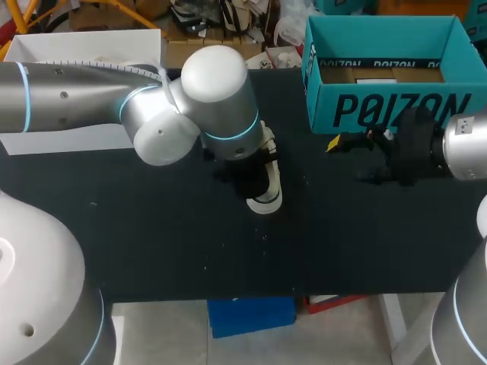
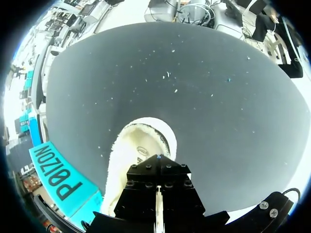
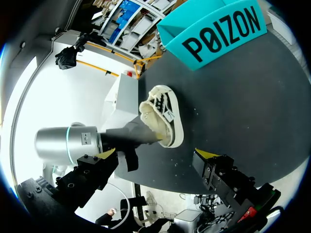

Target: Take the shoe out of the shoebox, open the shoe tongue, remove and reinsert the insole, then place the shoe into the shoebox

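Observation:
A cream-white shoe lies on the black table, about the middle. My left gripper comes straight down into its opening, fingers shut; what they pinch inside is hidden. In the left wrist view the shut black fingers sit over the shoe's fleecy inside. The right wrist view shows the shoe upright with the left gripper poking into it. My right gripper hovers open right of the shoe, in front of the teal shoebox; its yellow tips stand wide apart, nothing between them.
The teal shoebox stands open at the back right of the table, also beside the shoe in the left wrist view. A white open box sits at the back left. Bare black table stretches ahead of the shoe.

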Action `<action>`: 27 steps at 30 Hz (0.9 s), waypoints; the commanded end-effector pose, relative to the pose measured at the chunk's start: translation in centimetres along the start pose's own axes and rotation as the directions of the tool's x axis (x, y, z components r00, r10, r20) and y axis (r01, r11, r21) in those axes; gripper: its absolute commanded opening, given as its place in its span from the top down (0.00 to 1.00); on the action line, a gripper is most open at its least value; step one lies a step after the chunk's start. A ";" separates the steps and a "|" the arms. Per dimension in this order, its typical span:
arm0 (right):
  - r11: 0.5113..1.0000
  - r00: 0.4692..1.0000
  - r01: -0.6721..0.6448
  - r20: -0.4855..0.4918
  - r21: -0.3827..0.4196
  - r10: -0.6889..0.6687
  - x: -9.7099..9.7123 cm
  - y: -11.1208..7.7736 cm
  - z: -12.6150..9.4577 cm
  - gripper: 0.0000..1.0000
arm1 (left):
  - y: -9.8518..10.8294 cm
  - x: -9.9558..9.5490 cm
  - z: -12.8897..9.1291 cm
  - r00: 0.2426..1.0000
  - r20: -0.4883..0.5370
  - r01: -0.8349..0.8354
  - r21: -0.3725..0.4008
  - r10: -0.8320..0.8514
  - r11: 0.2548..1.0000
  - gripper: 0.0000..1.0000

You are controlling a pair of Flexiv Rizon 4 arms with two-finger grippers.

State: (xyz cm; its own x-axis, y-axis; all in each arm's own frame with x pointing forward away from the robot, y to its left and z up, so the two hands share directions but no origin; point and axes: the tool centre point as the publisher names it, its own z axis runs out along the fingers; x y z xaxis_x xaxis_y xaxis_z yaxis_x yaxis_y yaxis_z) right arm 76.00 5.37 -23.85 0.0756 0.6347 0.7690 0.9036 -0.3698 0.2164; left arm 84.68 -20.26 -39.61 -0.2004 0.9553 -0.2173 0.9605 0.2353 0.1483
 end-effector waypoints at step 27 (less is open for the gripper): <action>1.000 1.000 -0.001 0.001 0.000 0.001 0.1 0.0 0.1 0.00 | 0.0 -1.2 0.8 0.996 -0.052 -0.067 0.054 0.070 0.996 1.00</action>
State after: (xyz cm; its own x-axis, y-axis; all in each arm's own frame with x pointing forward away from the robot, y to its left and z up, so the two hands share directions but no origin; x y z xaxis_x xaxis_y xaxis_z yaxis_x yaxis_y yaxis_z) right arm 76.00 5.37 -23.85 0.0756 0.6347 0.7690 0.9036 -0.3698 0.2164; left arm 85.91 -22.01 -41.09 -0.1465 0.9780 -0.1486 0.9833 0.1604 0.0861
